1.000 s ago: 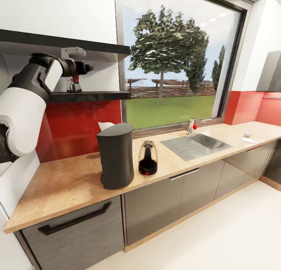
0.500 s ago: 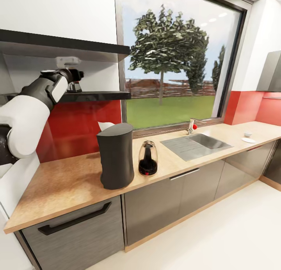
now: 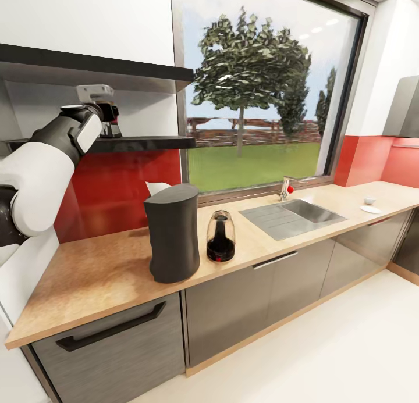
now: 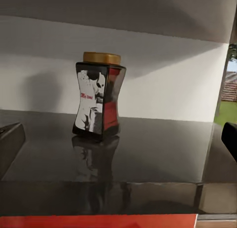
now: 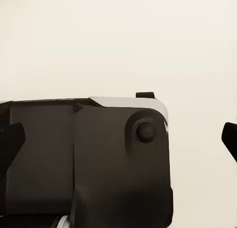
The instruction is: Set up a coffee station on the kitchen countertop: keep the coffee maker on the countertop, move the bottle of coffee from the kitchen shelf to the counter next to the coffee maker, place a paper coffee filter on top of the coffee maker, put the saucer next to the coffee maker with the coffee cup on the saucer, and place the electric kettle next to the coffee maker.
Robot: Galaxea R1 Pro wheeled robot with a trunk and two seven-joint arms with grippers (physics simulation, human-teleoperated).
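The bottle of coffee (image 4: pixel 98 100), a dark waisted jar with a golden lid, stands upright on the glossy black kitchen shelf (image 4: pixel 158 154). My left gripper (image 4: pixel 121 134) faces it, open, with both fingers short of the jar. In the head view that gripper (image 3: pixel 109 119) is raised to the lower shelf (image 3: pixel 145 142). On the countertop (image 3: pixel 99 275) stand the coffee maker (image 3: pixel 173 231) and, beside it, the electric kettle (image 3: pixel 221 235). The white paper coffee filter (image 3: pixel 155 188) peeks out behind the coffee maker. Far right sit the saucer (image 3: pixel 370 209) and the coffee cup (image 3: pixel 369 200). My right gripper (image 5: pixel 118 136) is open.
A steel sink (image 3: pixel 294 216) with a tap (image 3: pixel 285 188) is set into the worktop right of the kettle. An upper black shelf (image 3: pixel 93 63) hangs close above the lower one. A large window (image 3: pixel 262 89) fills the wall behind. The right wrist view holds a dark robot part (image 5: pixel 89 159) over pale floor.
My left arm has lowered its forearm and turned the gripper from pointing rightward to facing the shelf and the jar. Nothing on the countertop has moved.
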